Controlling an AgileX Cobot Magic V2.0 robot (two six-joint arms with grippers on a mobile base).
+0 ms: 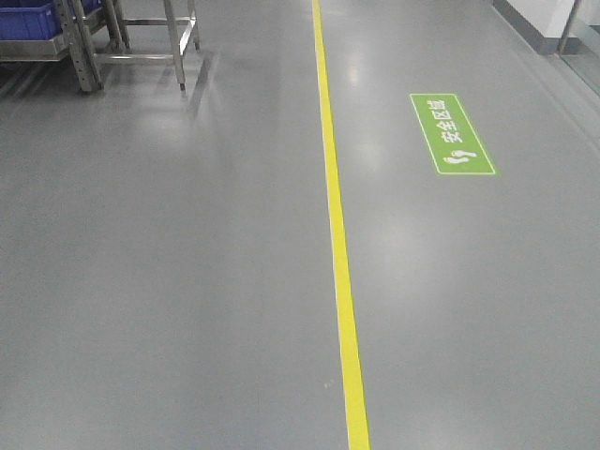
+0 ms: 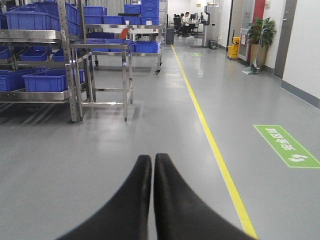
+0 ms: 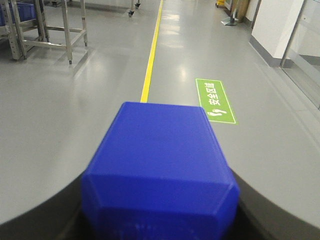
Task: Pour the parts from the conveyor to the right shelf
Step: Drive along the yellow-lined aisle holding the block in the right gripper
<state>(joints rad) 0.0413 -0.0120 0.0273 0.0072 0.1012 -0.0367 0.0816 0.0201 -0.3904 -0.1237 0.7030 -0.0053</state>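
**Front view.** One yellow line (image 1: 336, 234) runs up the grey floor (image 1: 169, 281). To its right lies one green floor sign (image 1: 451, 133) that reads 安全区域 beside two white footprints. At the upper left, the legs of a steel rack (image 1: 84, 47) and the corner of one blue bin (image 1: 26, 21) are cut off by the frame edge.

**Left wrist view.** My left gripper (image 2: 152, 159) sits at the bottom centre with its two black fingers pressed together and nothing between them. The rack stands at the left with blue bins on several levels, but they overlap too much for a sure count. Behind it a wheeled cart (image 2: 145, 47) carries more. The sign shows at the right, slanted and cut by the edge. The notices at the far end are too small to read.

**Right wrist view.** One blue part (image 3: 160, 160) fills the lower centre, clamped in my right gripper (image 3: 159, 210). The gripper's dark fingers (image 3: 30, 215) show only as blurred curves at the lower corners. The bottom edge cuts off the near face of the part.
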